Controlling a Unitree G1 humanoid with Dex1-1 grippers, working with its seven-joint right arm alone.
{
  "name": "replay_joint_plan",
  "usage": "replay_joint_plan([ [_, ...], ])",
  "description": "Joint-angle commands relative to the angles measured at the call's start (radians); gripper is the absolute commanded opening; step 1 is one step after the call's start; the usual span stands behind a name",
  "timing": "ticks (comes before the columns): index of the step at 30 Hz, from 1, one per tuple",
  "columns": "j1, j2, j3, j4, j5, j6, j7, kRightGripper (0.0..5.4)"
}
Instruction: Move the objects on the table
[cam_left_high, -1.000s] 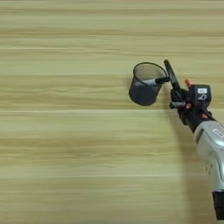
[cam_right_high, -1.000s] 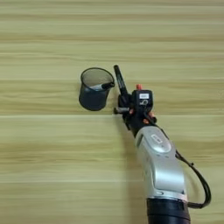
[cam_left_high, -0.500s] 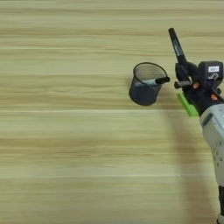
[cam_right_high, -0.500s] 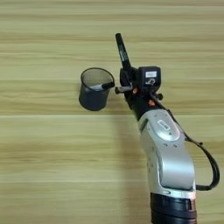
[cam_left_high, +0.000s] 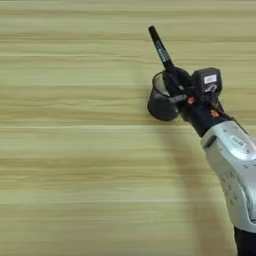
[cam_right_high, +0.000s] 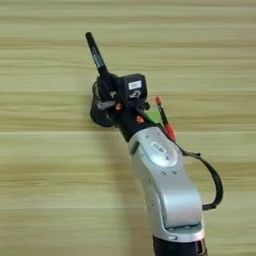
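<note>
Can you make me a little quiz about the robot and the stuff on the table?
1. True or false: the claw is holding the black marker.
2. What lies on the table just right of the arm in the right eye view?
A. a blue cup
B. a red pen
C. a yellow ball
3. Fill in: the claw is right over the dark mesh ____.

Key:
1. True. The marker sticks up out of the claw, tilted.
2. B, the red pen, beside a bit of green block.
3. cup
</note>
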Motion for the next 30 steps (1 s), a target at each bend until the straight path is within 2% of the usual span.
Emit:
replay_joint_plan([
  [1, -0.023, 0.019, 0.060, -0.022, -0.011, -0.027, -0.001, 1.09],
  [11, 0.013, 0.058, 0.148, 0.082, -0.029, -0.058, -0.001, 1.09],
  [23, 0.068, 0.068, 0.111, 0.281, -0.059, -0.155, -0.018, 1.09],
  [30, 0.060, 0.072, 0.086, 0.365, -0.074, -0.185, -0.021, 1.09],
])
